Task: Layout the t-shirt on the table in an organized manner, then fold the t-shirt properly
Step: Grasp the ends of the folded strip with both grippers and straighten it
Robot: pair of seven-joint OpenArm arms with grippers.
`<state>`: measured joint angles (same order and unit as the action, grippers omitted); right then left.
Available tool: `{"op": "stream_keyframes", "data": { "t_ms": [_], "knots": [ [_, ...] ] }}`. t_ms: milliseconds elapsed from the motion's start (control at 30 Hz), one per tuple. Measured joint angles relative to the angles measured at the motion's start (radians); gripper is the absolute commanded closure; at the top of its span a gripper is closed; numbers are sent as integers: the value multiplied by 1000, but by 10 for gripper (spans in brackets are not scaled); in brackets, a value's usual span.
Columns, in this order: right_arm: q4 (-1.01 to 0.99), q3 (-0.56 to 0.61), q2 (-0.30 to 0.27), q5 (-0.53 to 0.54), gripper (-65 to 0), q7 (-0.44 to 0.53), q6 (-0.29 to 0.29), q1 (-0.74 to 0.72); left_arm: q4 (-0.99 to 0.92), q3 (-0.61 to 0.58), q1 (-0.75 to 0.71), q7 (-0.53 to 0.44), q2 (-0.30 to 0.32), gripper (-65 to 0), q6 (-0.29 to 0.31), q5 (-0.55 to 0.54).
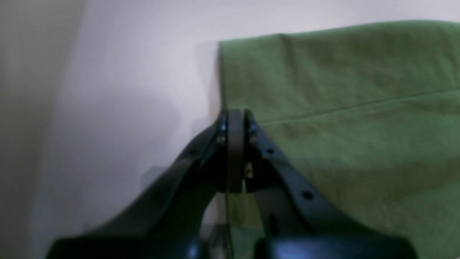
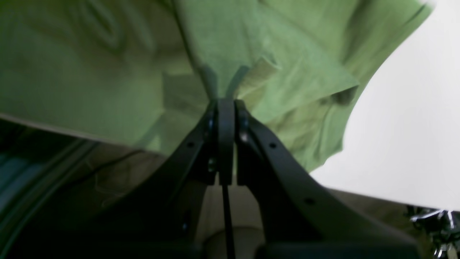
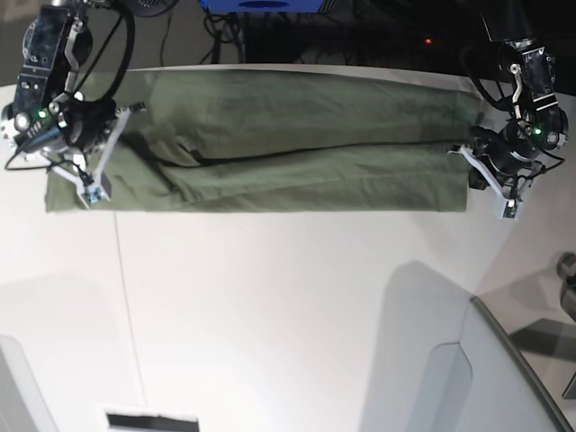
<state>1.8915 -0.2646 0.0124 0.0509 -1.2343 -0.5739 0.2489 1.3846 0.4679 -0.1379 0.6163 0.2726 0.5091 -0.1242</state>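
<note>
White tabletop [image 3: 288, 306] filled most of the base view, crossed by one thin dark seam line [image 3: 126, 306]. One t-shirt [image 3: 270, 144] lay on it along the far edge, olive green, folded lengthwise into a long wrinkled band with a crease running through its middle. Two arms worked it, one at each end. The left gripper [image 1: 235, 115] was clenched at the straight end edge of the cloth. The right gripper [image 2: 225, 102] was clenched on bunched fabric at the other end, where folds and a sleeve gathered.
</note>
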Motion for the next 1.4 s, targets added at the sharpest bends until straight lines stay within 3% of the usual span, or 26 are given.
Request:
{"op": "stream_keyframes", "data": {
  "t_ms": [400,700,1033,1133,1300,1400],
  "knots": [
    [86,3,15,4,0,3,-3,171,0,0,2,0,11,0,0,1],
    [86,5,15,2,0,3,-3,180,-2,0,19,0,11,0,0,-3],
    [85,8,13,4,0,-1,-3,66,-2,0,19,0,11,0,0,-3],
    [85,8,13,1,0,-66,-3,32,-2,0,19,0,11,0,0,-3],
    [70,8,13,2,0,-70,-3,-41,-2,0,19,0,11,0,0,-3],
    [13,50,10,2,0,-66,-3,-57,-2,0,19,0,11,0,0,-3]
  ]
}}
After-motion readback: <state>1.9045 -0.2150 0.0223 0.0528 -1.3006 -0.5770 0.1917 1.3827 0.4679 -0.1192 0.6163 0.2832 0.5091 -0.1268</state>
